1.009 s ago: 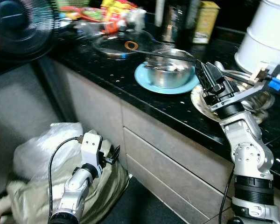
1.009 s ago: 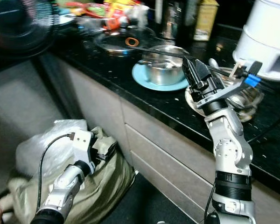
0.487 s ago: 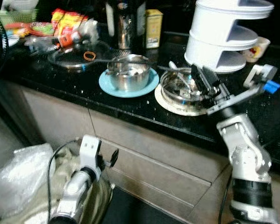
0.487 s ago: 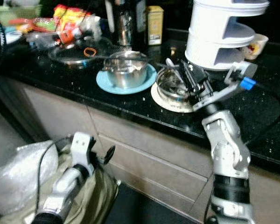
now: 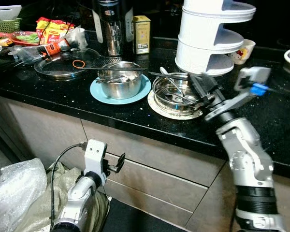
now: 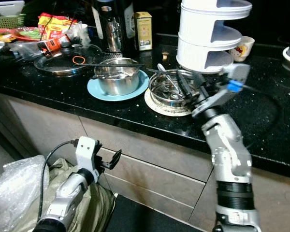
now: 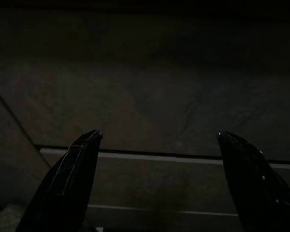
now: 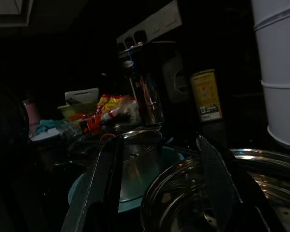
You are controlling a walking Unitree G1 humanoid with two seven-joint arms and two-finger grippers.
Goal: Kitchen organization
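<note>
At the edge of the black tabletop (image 5: 48,89), my right gripper (image 5: 203,92) hovers with its fingers spread wide over the near rim of the steel bowl (image 5: 176,94), which sits on a pale plate and holds a tangle of spoons (image 5: 171,82). I judge the utensils to be what I am here to sort, and the open fingers suit a reach into that bowl. Just beside it a smaller steel pot (image 5: 120,82) rests on a blue plate (image 5: 99,91), with a glass lid (image 5: 63,67) further along and a white tiered rack (image 5: 212,36) standing close behind the bowl. My left gripper (image 5: 117,164) hangs idle below, in front of the grey drawer fronts (image 5: 159,159), above a pale bag (image 5: 14,188) on the floor.

From the right eye the same scene holds; a yellow carton (image 6: 144,30) and a dark flask (image 6: 108,29) stand at the back, near a small cup (image 6: 244,47).

The dim left wrist view settles what the head views leave small: both fingers (image 7: 70,183) stand wide apart, holding nothing, facing a drawer seam (image 7: 154,157).

The right wrist view looks low across the tabletop: the bowl's bright rim (image 8: 183,169) lies directly beneath my parted fingers (image 8: 99,183), the blue plate just beyond.
</note>
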